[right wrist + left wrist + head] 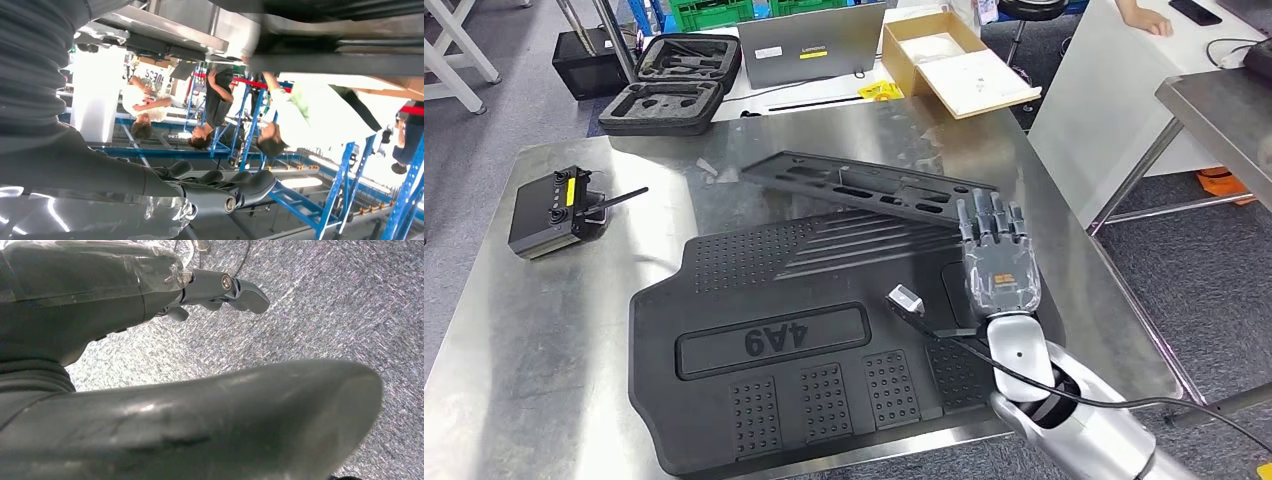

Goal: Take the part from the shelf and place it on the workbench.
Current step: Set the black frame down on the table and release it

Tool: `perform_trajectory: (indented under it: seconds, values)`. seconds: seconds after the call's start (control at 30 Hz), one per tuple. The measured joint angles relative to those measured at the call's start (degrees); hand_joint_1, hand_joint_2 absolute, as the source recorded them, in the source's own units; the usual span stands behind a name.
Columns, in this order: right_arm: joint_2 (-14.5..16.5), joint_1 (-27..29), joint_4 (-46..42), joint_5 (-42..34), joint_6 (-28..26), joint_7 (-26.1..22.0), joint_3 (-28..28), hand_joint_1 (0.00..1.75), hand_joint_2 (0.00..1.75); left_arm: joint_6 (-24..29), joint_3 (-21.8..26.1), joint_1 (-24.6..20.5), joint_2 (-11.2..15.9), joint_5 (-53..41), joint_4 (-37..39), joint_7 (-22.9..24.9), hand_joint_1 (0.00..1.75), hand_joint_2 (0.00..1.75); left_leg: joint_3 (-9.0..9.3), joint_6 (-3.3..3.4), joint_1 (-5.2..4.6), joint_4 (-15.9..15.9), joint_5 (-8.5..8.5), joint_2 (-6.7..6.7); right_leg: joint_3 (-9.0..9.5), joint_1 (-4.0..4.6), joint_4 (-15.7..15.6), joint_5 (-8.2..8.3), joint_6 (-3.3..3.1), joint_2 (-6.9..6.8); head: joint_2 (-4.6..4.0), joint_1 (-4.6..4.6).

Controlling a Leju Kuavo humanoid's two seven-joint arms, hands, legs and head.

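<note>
Under my right hand (999,262), fingers straight and apart, holding nothing: big black mat (754,330); long black part (864,190) at fingertips, on workbench (544,330). Left hand (220,290) grip: cannot tell.

"4A9" on black mat (724,420)

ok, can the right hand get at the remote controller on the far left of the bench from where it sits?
Probably not without repositioning. The right hand is raised at the bench's right side; the remote controller lies beyond the wide black floor mat, near the opposite edge.

Long black slotted part (874,190) lies on workbench (544,330), right end over black mat.
</note>
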Motion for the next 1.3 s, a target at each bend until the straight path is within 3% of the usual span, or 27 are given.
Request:
perform_trajectory:
  seconds: [0.07,0.2,0.27,0.4,0.53,0.73,0.8,0.97,1.17,1.3]
  values:
    - [-0.04,0.60,-1.25,-0.03,1.48,-0.12,-0.66,0.00,1.75,0.00,0.01,0.07,0.02,0.08,0.00,-0.09,0.00,0.00,0.01,0.00,0.00,0.00,0.00,0.00,0.00,0.00,-0.01,0.00,0.00,0.00,0.00,-0.01]
    - [-0.06,1.53,-3.62,0.04,2.54,-0.05,-1.83,0.00,0.00,0.00,0.01,0.26,0.04,0.15,0.00,-0.20,0.00,0.00,0.02,0.00,0.00,0.00,0.00,0.00,0.01,0.00,-0.01,0.00,0.00,0.00,0.00,-0.01]
    - [-0.07,2.04,-4.81,0.44,2.26,0.26,-2.44,0.00,0.00,0.00,0.01,0.30,0.05,0.18,0.00,-0.28,0.00,0.00,0.02,0.00,0.00,0.00,0.00,0.00,0.02,0.00,-0.02,0.00,0.00,0.00,0.00,-0.01]
    - [-0.07,3.24,-6.94,1.84,-0.19,0.78,-3.87,0.00,1.75,0.00,0.02,0.30,0.05,0.20,0.00,-0.42,0.00,0.00,0.03,0.00,0.00,0.00,0.00,0.00,0.03,0.00,-0.02,0.00,0.00,0.00,0.00,0.00]
    - [-0.05,5.17,-8.73,3.34,-9.41,0.91,-5.81,0.00,1.75,0.04,0.02,0.28,0.05,0.09,0.00,-0.42,0.00,0.00,0.04,0.00,0.00,0.00,-0.01,0.00,0.05,0.00,-0.03,0.00,0.00,0.00,0.00,-0.01]
    - [0.28,9.01,-10.83,5.02,-35.62,0.26,-10.45,0.00,1.75,0.71,0.01,0.08,0.05,-0.78,0.00,0.03,0.00,0.00,0.06,0.04,0.00,-0.01,-0.04,0.00,0.08,0.00,-0.05,-0.01,0.01,-0.01,0.00,0.00]
    - [0.62,9.82,-11.37,4.94,-41.58,-0.22,-11.75,0.00,1.75,0.79,0.01,-0.06,0.05,-1.04,0.00,0.11,0.00,0.00,0.08,0.03,0.00,-0.02,-0.05,0.00,0.10,0.00,-0.05,-0.01,0.01,0.00,0.00,0.00]
    - [1.68,10.96,-12.64,2.48,-44.62,-3.35,-13.95,0.00,1.75,0.85,0.01,-0.31,0.05,-1.16,0.00,0.21,0.00,0.00,0.18,0.03,0.00,-0.03,-0.06,0.00,0.21,0.00,-0.05,-0.01,0.01,0.00,0.00,0.01]
    - [9.18,12.52,-15.68,-16.08,-44.71,-30.58,-18.35,0.00,1.75,1.90,0.01,-0.17,0.05,-0.39,0.00,-0.02,0.00,0.00,0.30,0.03,0.01,-0.08,-0.06,-0.01,0.31,0.02,-0.06,-0.03,0.01,-0.01,0.00,-0.01]
    - [13.54,13.52,-16.03,-16.54,-44.71,-32.65,-20.59,0.00,1.75,5.44,0.26,0.22,-0.03,0.77,0.00,-0.24,0.00,0.00,0.32,0.02,0.01,-0.12,-0.06,0.00,0.31,0.02,-0.06,-0.04,0.01,0.00,0.00,0.00]
